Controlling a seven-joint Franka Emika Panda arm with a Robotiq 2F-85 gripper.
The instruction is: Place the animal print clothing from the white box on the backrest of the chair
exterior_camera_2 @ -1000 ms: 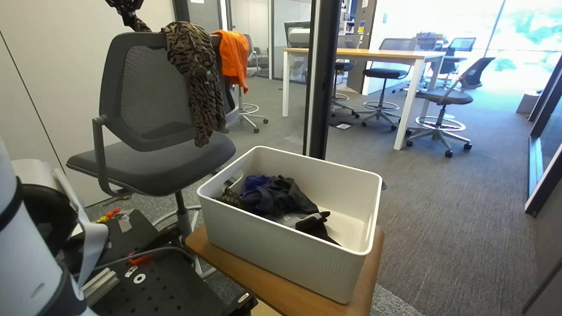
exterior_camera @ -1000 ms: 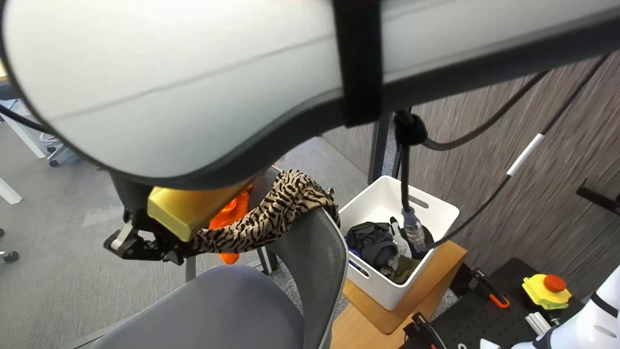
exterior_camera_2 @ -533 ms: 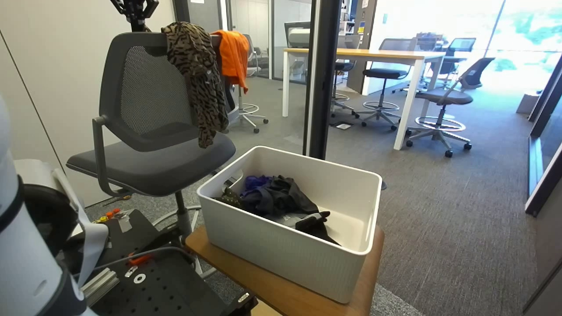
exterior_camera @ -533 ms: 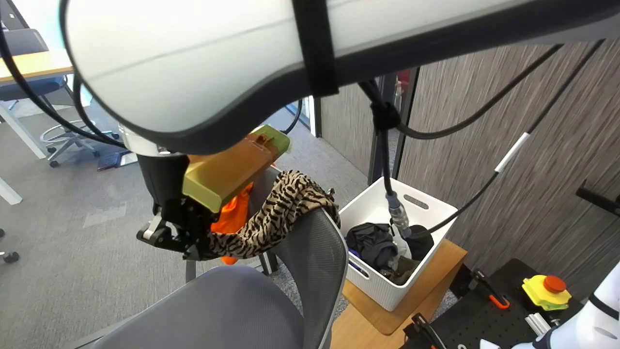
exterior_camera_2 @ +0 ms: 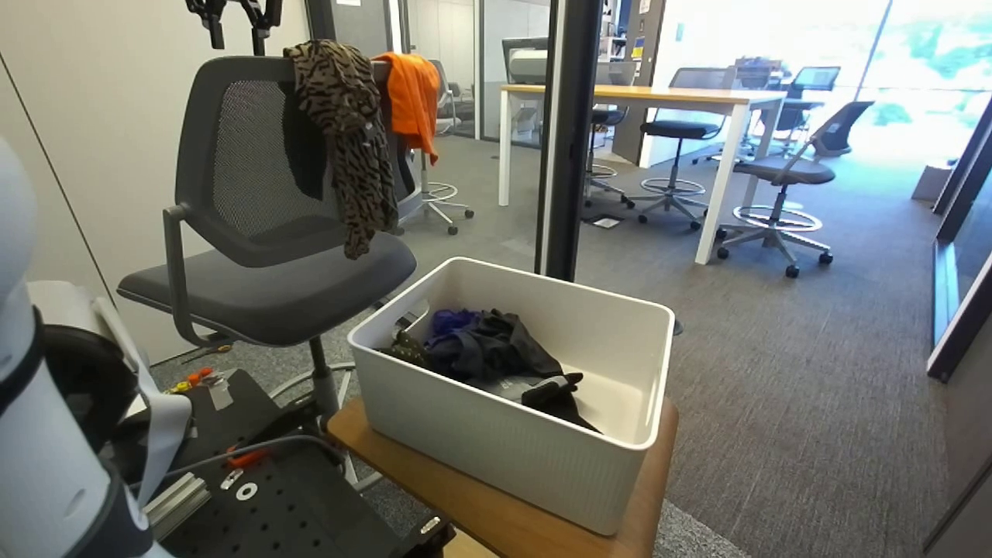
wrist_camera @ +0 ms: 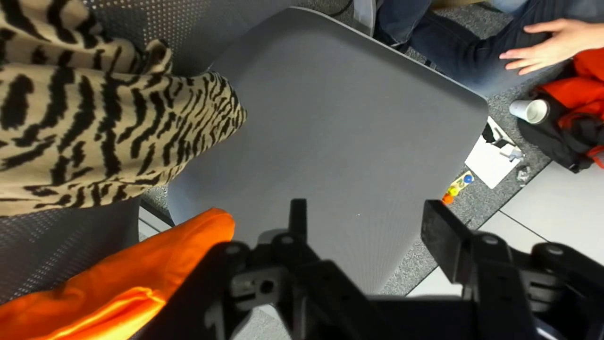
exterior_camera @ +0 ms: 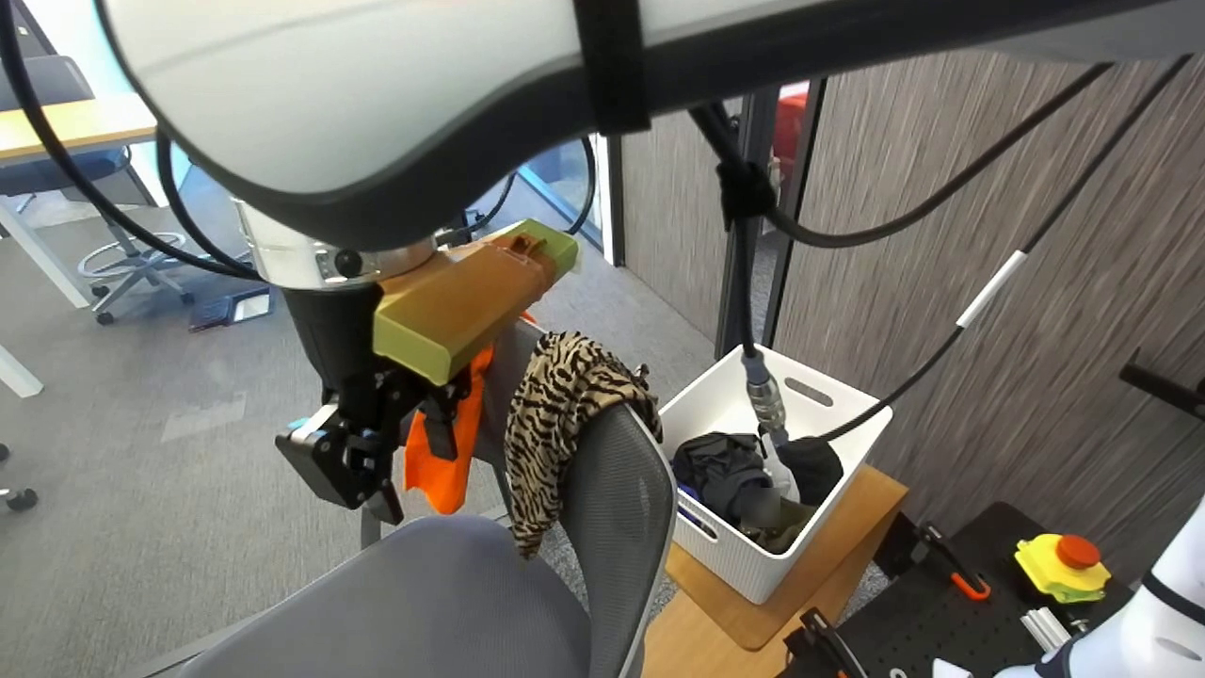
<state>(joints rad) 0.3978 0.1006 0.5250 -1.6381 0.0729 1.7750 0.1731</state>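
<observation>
Toward the left of an exterior view, the tool (exterior_camera_2: 238,44) is hovering near the backrest (exterior_camera_2: 260,155) of the grey chair (exterior_camera_2: 267,302); in the wrist view its two fingers (wrist_camera: 443,241) are standing spread apart, with the seat (wrist_camera: 330,132) showing between them. Farther right, the animal print clothing (exterior_camera_2: 349,147) is hanging over the top of the backrest, draping down both faces and sitting apart from the tool. Just beside it, an orange cloth (exterior_camera_2: 415,101) is hanging over the same backrest. Next, the white box (exterior_camera_2: 496,442) is standing on a wooden tabletop (exterior_camera_2: 403,465) and holding dark clothes (exterior_camera_2: 496,345) in a heap. Toward the right, an office chair (exterior_camera_2: 787,170) is standing near a white-legged desk (exterior_camera_2: 659,94).
</observation>
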